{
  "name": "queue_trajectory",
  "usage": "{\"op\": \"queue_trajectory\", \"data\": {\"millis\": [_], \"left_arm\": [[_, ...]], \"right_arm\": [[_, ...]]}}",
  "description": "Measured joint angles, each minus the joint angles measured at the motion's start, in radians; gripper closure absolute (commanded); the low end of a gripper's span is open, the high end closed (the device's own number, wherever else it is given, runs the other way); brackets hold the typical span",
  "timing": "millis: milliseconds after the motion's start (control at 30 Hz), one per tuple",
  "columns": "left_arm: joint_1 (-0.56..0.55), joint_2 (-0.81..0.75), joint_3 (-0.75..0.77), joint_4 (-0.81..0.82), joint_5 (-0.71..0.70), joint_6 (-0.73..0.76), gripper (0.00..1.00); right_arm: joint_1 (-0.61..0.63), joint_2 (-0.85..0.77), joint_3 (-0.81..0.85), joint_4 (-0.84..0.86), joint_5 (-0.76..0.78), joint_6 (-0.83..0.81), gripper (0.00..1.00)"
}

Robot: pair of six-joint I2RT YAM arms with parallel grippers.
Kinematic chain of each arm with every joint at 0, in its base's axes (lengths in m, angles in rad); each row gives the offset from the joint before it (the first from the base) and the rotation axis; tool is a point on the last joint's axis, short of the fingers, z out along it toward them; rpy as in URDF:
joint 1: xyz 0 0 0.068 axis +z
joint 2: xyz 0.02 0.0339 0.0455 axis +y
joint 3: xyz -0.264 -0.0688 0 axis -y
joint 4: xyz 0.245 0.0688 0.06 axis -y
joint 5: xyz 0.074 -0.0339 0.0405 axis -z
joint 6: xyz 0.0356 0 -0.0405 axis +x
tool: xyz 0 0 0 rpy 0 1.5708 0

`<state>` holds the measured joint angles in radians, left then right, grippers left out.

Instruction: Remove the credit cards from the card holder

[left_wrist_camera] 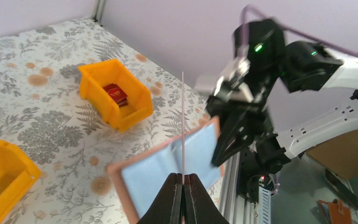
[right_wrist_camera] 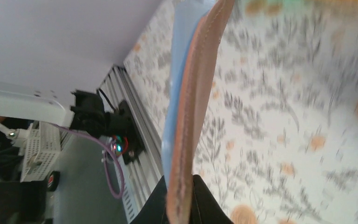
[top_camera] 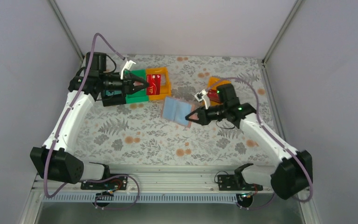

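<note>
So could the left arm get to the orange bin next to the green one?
Probably yes. The left gripper hangs right beside that orange bin, over the green bin, with nothing between them. Its jaws are shut on a thin card, and the bin is open on top.

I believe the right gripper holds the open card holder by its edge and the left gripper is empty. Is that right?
Not quite. The left gripper is not empty: it is shut on a thin card, seen edge-on in the left wrist view. The right gripper does hold the open card holder by its edge.
</note>
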<state>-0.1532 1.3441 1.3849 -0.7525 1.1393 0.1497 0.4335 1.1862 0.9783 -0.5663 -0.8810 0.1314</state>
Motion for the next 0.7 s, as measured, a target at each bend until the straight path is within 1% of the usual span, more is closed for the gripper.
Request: {"op": "queue_trajectory", "data": {"millis": [67, 200, 333, 467, 500, 533, 633, 700], "left_arm": [[0.005, 0.0, 0.003, 0.003, -0.012, 0.0, 0.98], [-0.005, -0.005, 0.004, 0.011, -0.013, 0.002, 0.98], [-0.029, -0.027, 0.003, 0.013, 0.004, 0.01, 0.98], [-0.047, -0.05, -0.002, 0.014, 0.022, 0.018, 0.98], [-0.05, -0.054, -0.003, 0.014, 0.024, 0.02, 0.98], [-0.051, -0.056, -0.005, 0.014, 0.026, 0.021, 0.98], [-0.052, -0.06, -0.01, 0.013, 0.031, 0.024, 0.98], [-0.053, -0.061, -0.011, 0.013, 0.032, 0.026, 0.98]], "right_arm": [[0.018, 0.058, -0.063, 0.022, -0.01, 0.027, 0.96], [0.114, 0.201, -0.133, 0.073, -0.026, 0.068, 0.96], [0.168, 0.335, -0.13, 0.124, -0.068, 0.073, 0.96], [0.18, 0.481, -0.089, 0.128, -0.1, 0.035, 0.96], [0.18, 0.513, -0.074, 0.123, -0.101, 0.023, 0.93], [0.18, 0.552, -0.055, 0.114, -0.103, 0.008, 0.86], [0.179, 0.624, -0.01, 0.08, -0.074, -0.023, 0.59], [0.169, 0.632, 0.004, 0.053, -0.029, -0.025, 0.48]]}}
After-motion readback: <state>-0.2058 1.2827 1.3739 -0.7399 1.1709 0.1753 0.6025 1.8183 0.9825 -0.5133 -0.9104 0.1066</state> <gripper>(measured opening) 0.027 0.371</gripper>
